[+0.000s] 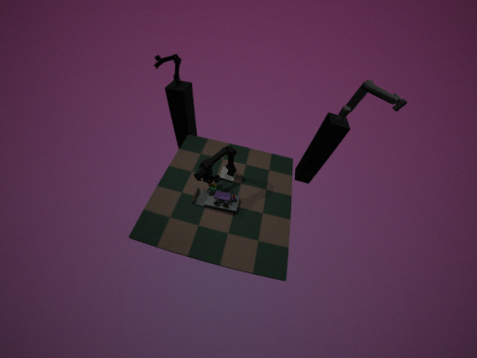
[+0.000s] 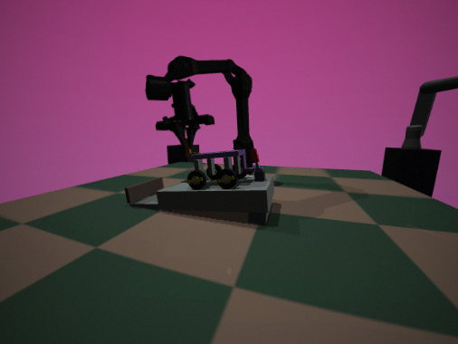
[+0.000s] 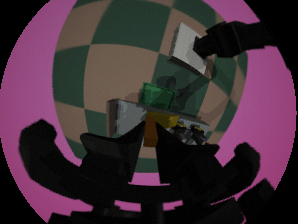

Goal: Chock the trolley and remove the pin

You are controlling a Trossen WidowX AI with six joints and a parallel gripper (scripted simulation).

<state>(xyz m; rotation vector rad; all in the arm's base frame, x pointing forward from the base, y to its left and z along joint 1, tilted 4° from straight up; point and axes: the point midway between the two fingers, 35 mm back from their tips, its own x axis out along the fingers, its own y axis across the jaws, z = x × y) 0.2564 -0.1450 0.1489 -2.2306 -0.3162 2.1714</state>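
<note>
My gripper (image 2: 188, 141) (image 3: 149, 124) is shut on the orange handle of the yellow chock (image 1: 213, 185) (image 2: 189, 152) (image 3: 168, 120). The chock is held in the air, near the tray side of the ramp (image 1: 204, 200) (image 2: 208, 199) (image 3: 129, 120). Its black base is hard to make out. The purple trolley (image 1: 222, 196) (image 2: 219, 154) stands on the ramp with its black wheels down, to the right of the chock in the wrist view. The red-headed stop pin (image 1: 234, 197) (image 2: 254, 155) is upright at the trolley's uphill end. The green tray (image 1: 212, 189) (image 3: 159, 96) lies beside the ramp.
A raised end board (image 1: 196, 195) (image 2: 144, 191) (image 3: 113, 118) closes the ramp's low end. My arm's base stands on a white plate (image 1: 224, 175) (image 3: 184, 42) beyond the tray. Two other arms on dark pillars (image 1: 181, 110) (image 1: 322, 148) stand beyond the checkered floor.
</note>
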